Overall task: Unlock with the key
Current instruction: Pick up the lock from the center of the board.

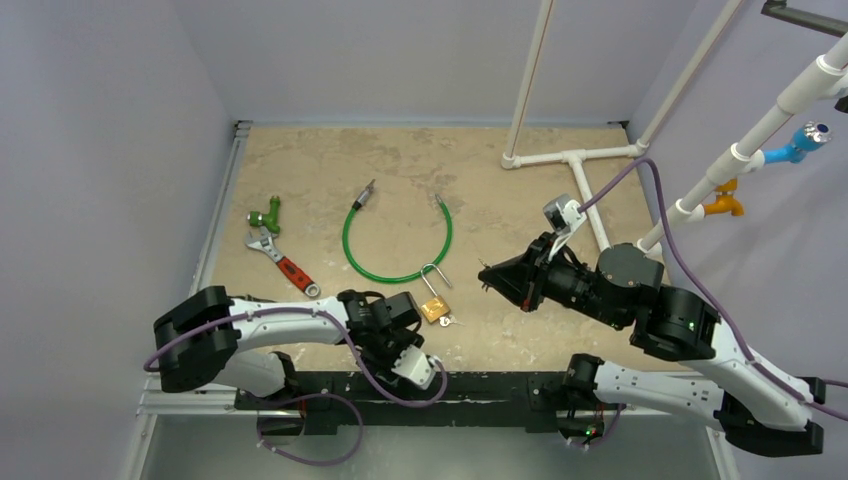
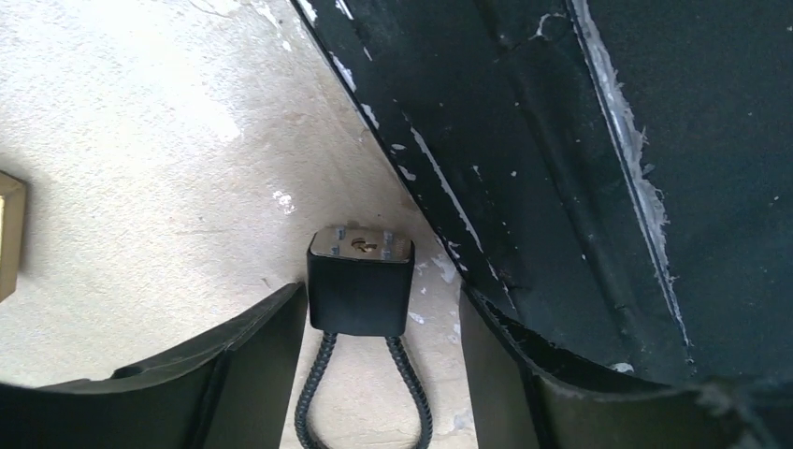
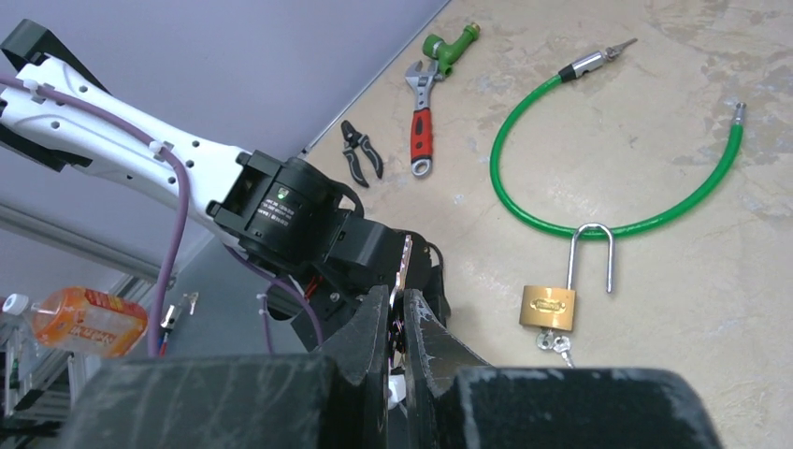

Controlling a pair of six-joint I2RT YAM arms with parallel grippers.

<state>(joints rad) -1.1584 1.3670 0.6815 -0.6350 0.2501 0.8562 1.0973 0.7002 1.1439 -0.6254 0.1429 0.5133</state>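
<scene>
Low at the near table edge, left gripper [image 2: 379,374], jaws partly apart, straddling a small black cable lock [image 2: 360,281]: boxy matte body, rounded corners, shiny metal end face with a brass keyhole, black braided cord looping out toward the wrist. Curved black fingers [image 2: 248,360] on either side, one just beside a corner, the other with a visible gap; not clamped. Beneath, pale rough stone-like table [image 1: 400,170], flecked white; alongside, a scuffed black rail [image 2: 561,187].

Just beyond that gripper, toward the table's middle, brass padlock [image 3: 548,307]: squat, rectangular, yellow metal, lying flat. Polished steel U-shackle [image 3: 591,253] with one leg in the body, the other ending free beside it. Shackle's bow across a glossy green cable [image 3: 608,131] bent into a wide open ring with metal tips. Small silvery keys [image 3: 554,342] touching the padlock's bottom; in the keyhole or not, cannot tell.

Above the table, right of the padlock and well apart from it, right gripper [image 3: 397,341], dark pointed fingers pressed together, a thin metal key between.

Farther left: red-handled adjustable wrench [image 3: 423,112], black pliers [image 3: 360,150], green tee-shaped fitting [image 3: 449,42]. At the back right, white PVC pipe frame [image 1: 570,155].
</scene>
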